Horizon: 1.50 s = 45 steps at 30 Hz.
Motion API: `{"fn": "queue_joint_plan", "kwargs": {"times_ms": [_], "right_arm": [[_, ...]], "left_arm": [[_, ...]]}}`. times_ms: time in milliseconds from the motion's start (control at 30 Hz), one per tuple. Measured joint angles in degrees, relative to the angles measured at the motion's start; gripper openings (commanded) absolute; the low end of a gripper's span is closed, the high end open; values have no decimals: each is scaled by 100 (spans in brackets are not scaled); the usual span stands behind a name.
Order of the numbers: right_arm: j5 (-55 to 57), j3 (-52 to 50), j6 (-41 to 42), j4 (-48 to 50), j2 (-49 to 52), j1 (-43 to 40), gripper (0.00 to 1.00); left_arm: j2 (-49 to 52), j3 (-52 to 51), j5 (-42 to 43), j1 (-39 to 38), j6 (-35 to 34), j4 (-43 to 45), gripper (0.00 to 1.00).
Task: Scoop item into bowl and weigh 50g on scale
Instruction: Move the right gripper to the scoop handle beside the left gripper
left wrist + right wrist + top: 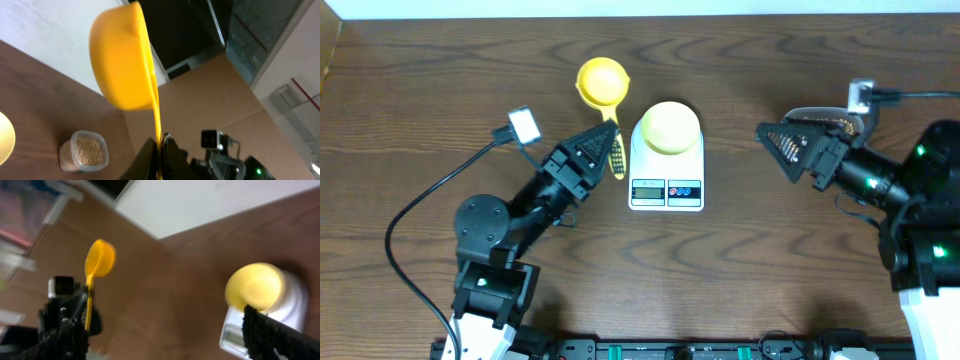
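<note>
Beans: too many to count, all seen in one clear plastic tub. In the left wrist view it stands upright on the table, beyond the bowl and on the right arm's side.

Bowl: one, pale yellow, seated squarely on the round platform of the scale. Its rim sits about flush with the platform edge.

Scale: one, at mid-table, with the display and the coloured buttons at its front edge. The reading is too small to tell.

Scoop: one, bright yellow. The cup is just left of and behind the scale and lies nearer the table's far edge than any other item. The left wrist view shows it raised off the wood.

Left gripper: narrow, clamped on the scoop handle, just beside the scale's left edge.

Right gripper: fingers spread wide, holding nothing, pointed at the scale. A strip of bare wood lies between the two.

Broad bare wood lies in front of the scale and at the far left.
</note>
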Motion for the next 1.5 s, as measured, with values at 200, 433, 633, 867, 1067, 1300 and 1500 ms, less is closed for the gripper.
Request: {"fn": "queue_joint_plan", "kwargs": {"times_ms": [200,433,633,867,1067,1300,1500], "right_arm": [[-695,0,850,780,470,789,76],[-466,7,1843,1797,546,1810,54],[-195,7,2205,2000,549,1998,51],[358,9,2240,2127,549,2323,44],[608,9,2240,2273,638,2483,35],[721,9,2243,2441,761,2634,30],[918,9,2245,2446,774,2634,26]], "left_arm": [[367,-37,-1143,-782,-22,1051,7],[1311,-59,-2162,-1526,-153,2490,7],[1631,-70,-2347,-1738,-398,3416,7],[1692,-70,-2500,-1980,-619,3421,7],[1692,-70,-2531,-1980,-868,3423,7],[1692,-70,-2531,-1980,-1023,3423,7],[1692,-70,-2529,-1980,-1032,3423,7]]}}
